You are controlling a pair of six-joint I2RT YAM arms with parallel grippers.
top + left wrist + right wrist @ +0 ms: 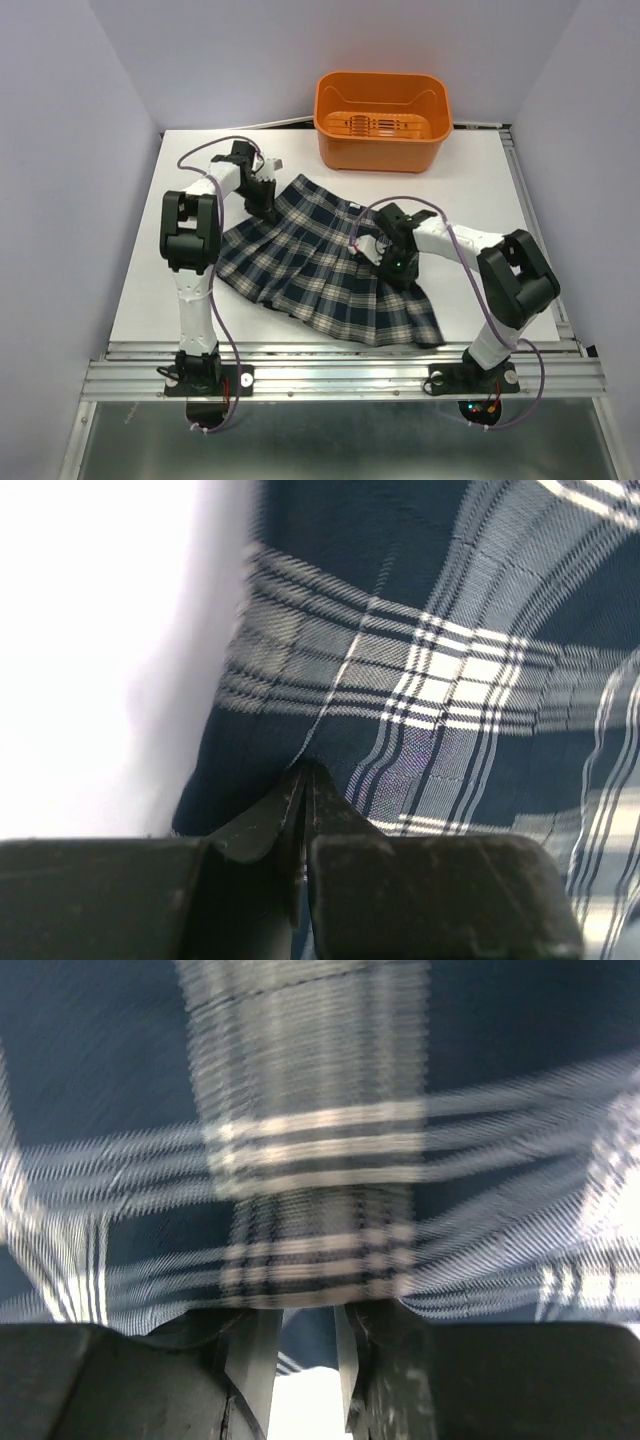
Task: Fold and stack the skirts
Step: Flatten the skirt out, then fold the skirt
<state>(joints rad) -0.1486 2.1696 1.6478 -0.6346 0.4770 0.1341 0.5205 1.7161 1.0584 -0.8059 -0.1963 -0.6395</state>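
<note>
One plaid skirt (310, 265) lies spread on the white table (470, 180), its waistband toward the back and its flared hem toward the front. My left gripper (268, 208) sits at the skirt's left edge near the waist. In the left wrist view the left gripper (305, 775) has its tips pressed together on a fold of the skirt (450, 680). My right gripper (390, 268) rests on the skirt's right edge. In the blurred right wrist view the right gripper (310, 1315) stands narrowly apart, with the skirt (310, 1110) bunched over and between its tips.
An orange plastic basket (382, 120) stands at the back of the table, behind the skirt. Bare white table (90, 660) lies left of the cloth. The table's front edge runs along a metal rail (340, 352) by the arm bases.
</note>
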